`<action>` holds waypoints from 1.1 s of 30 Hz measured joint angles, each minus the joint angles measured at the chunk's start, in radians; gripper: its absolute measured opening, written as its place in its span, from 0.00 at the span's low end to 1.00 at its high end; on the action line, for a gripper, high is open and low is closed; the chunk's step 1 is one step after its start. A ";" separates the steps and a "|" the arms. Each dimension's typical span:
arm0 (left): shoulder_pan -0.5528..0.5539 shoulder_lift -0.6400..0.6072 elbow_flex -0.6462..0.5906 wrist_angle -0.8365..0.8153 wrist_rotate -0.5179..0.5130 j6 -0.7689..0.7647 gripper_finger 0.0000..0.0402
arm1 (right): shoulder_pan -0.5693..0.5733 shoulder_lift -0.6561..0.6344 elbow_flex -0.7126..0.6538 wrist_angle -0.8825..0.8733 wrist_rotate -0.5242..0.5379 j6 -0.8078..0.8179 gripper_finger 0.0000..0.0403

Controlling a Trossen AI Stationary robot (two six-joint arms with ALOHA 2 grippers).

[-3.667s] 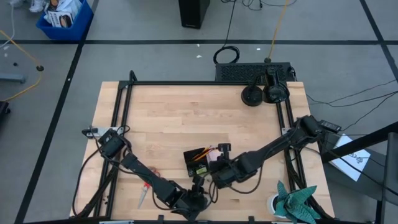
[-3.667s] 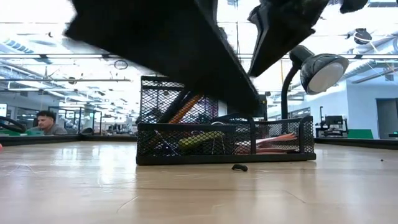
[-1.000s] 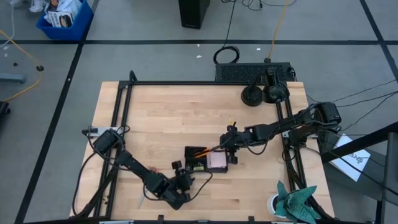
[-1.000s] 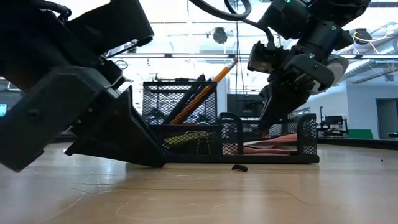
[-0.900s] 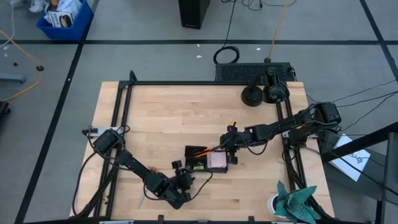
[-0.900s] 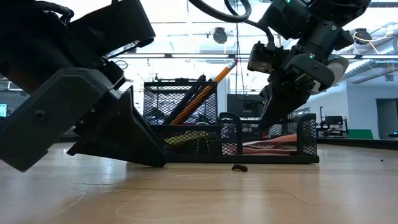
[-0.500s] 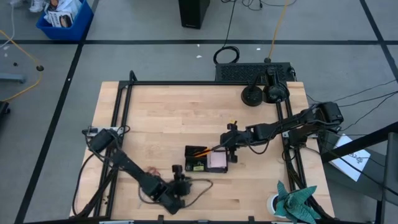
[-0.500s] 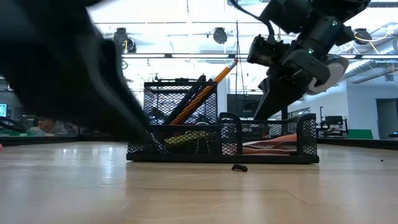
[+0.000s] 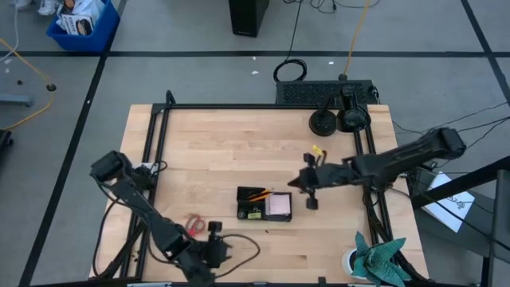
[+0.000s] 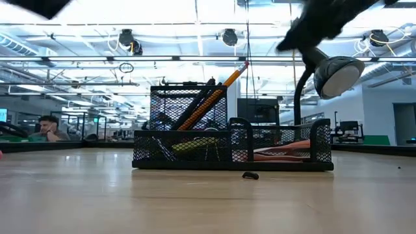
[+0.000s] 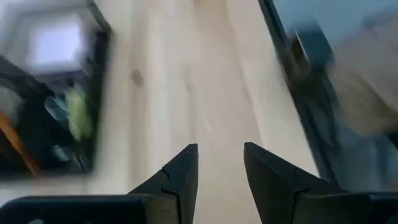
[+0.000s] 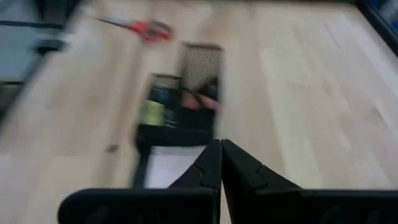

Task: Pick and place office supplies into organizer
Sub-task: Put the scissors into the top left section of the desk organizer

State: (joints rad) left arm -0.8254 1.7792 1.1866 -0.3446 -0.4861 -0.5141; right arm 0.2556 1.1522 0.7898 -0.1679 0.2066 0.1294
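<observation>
Now, notes from my station. Organizer (image 9: 264, 205): small black wire-mesh tray, rectangular, with a taller mesh cup at one end, sitting on the pale wood-grain table (image 9: 223, 151) near its middle. Orange pencil (image 10: 224, 88) and dark pens (image 10: 198, 101) lean out of the cup at a slant. Pink sticky-note pad (image 9: 278, 206) lies flat in the compartment at the tray's right end. Something yellow-green (image 10: 201, 143) shows through the mesh; I can't tell what it is.

Red-handled scissors (image 9: 194, 224) lie flat on the table left of the tray, apart from it. One tiny black clip (image 10: 249, 175) rests on the wood just in front of the tray.

Left hand (image 9: 216, 249) is near the front edge, below the scissors, fingers parted with bare wood between them, holding nothing. Right hand (image 9: 311, 201) hangs just right of the tray, fingers pressed together, empty.

Black gooseneck lamp (image 9: 335, 118) stands at the far right corner.
</observation>
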 joint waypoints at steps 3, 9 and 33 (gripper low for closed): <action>-0.029 -0.009 -0.001 -0.063 0.041 -0.054 0.34 | 0.088 -0.057 0.000 0.004 0.005 -0.018 0.00; -0.062 -0.010 -0.001 -0.173 -0.066 -0.183 0.34 | 0.232 -0.128 -0.117 0.222 0.059 -0.068 0.00; -0.266 -0.229 -0.017 -0.612 -0.275 -1.061 0.34 | 0.261 -0.237 -0.505 0.611 0.132 -0.045 0.00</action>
State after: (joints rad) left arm -1.0916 1.5503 1.1694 -0.9569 -0.7608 -1.5754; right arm 0.5167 0.9152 0.2845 0.4431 0.3389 0.0847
